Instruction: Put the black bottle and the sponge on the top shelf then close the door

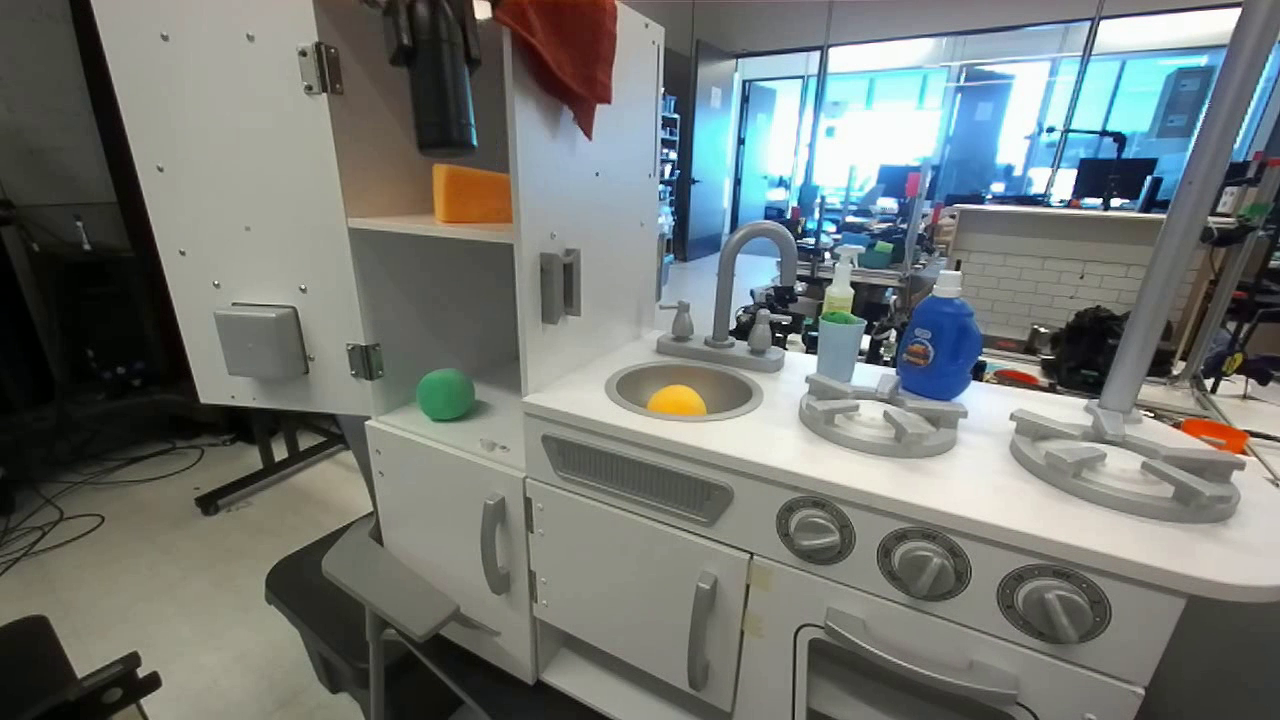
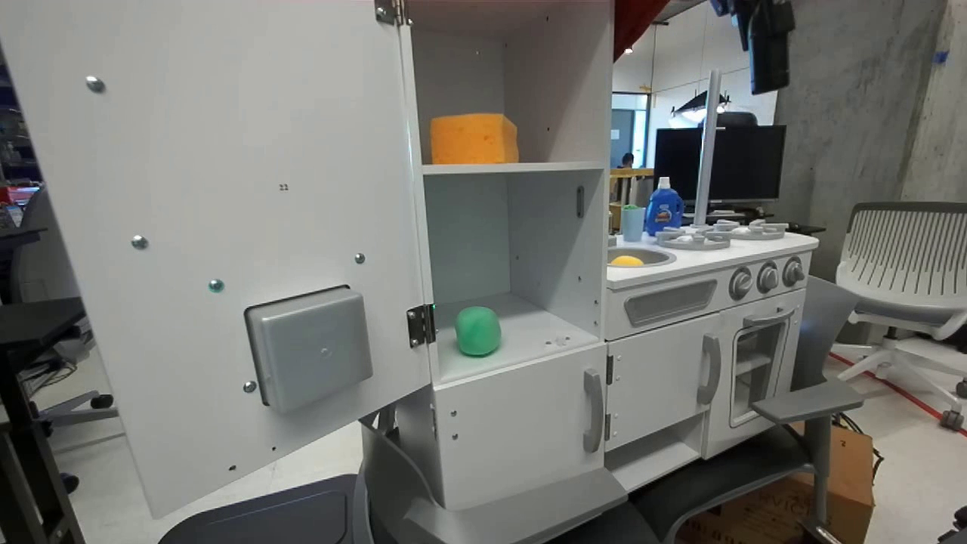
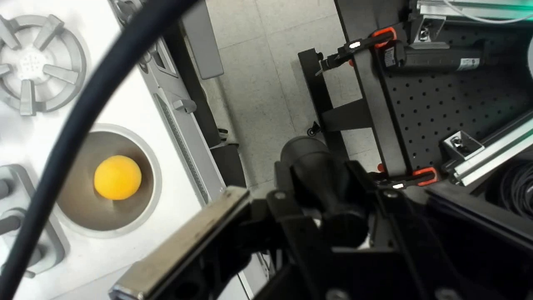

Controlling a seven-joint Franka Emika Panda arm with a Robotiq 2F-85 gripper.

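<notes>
One black bottle (image 1: 445,110), gripper (image 3: 320,179) clamped on it: base down, slightly tilted, in air, apart from cabinet (image 1: 600,220). One tall door (image 2: 227,189), swung open. Two burners (image 1: 880,443), three round knobs (image 1: 923,564) in row. One white-capped blue bottle (image 1: 940,345), near pale-blue cup (image 1: 838,352). Top shelf (image 2: 544,167): one orange block (image 2: 474,139). Lower compartment (image 2: 468,234): one green ball (image 2: 478,331). Sink (image 3: 95,217): one yellow roundish piece (image 3: 117,177). Cup: green stuff (image 1: 842,318) showing at rim, deeper contents hidden.
</notes>
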